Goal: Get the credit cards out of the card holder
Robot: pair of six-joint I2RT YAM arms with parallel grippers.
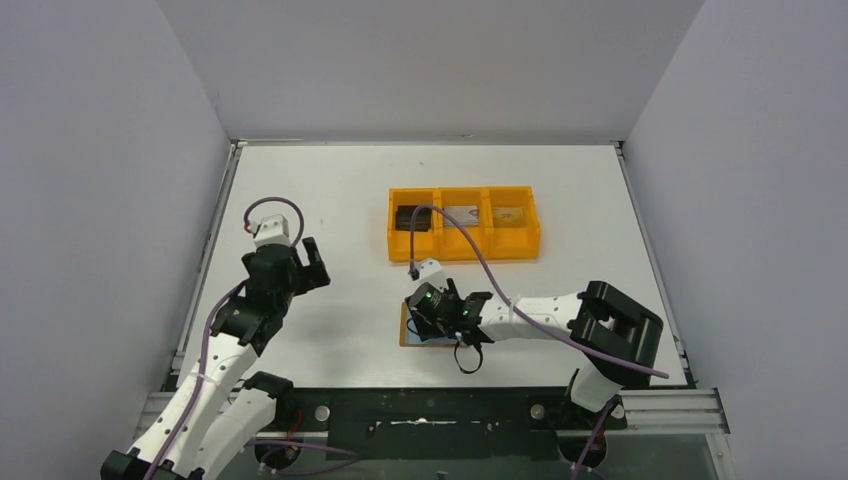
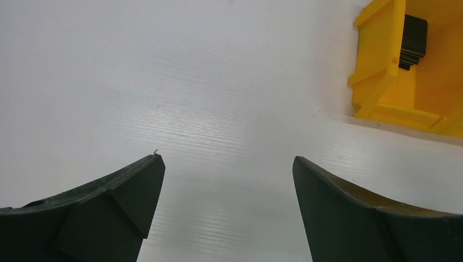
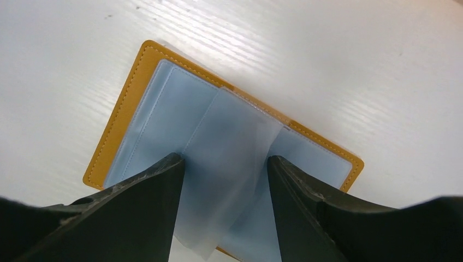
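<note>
The card holder (image 3: 155, 109) lies open, pockets up, near the table's (image 1: 330, 190) near edge. The right gripper (image 3: 225, 161) straddles 1 clear sleeve (image 3: 229, 136); jaws apart, but a grasp cannot be told. Dark credit cards (image 1: 412, 217) lie in the left compartment of the orange tray (image 1: 464, 251). The left gripper (image 2: 226, 159) hangs released, well apart.

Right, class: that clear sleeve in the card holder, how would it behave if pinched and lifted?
Probably floppy: the clear sleeve bows inside the right gripper. Likely slippery, looking smooth. Lifting it may drag the card holder along, since it seems bound at the fold.
</note>
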